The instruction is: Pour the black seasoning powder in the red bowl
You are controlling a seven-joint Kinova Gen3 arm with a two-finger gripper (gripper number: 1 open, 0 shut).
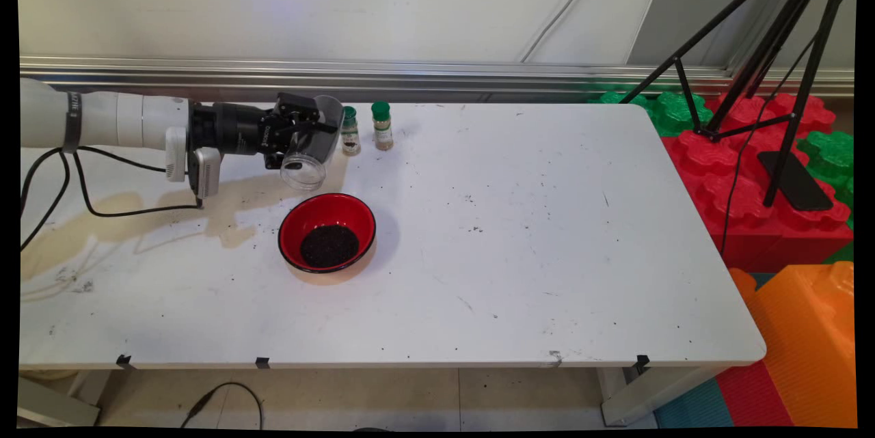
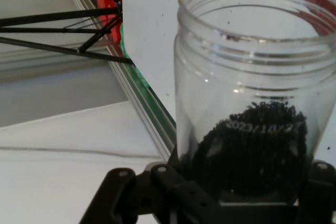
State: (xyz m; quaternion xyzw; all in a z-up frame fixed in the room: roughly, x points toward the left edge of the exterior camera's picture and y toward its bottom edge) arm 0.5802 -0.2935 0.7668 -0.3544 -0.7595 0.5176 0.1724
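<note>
The gripper (image 1: pixel 304 134) is clamped around a clear plastic jar (image 1: pixel 313 144), tilted just behind the red bowl (image 1: pixel 327 231) of black grains; light, smooth, probably slippery, best gripped mid-body

A robotics lab or test room: a plain white worktop (image 1: pixel 547 253) stands against a bare panelled wall (image 1: pixel 307 7), a black tripod (image 1: pixel 772 48) stands to its right, and big red, green and orange foam blocks (image 1: pixel 752 171) are stacked on the floor beside it.
</note>
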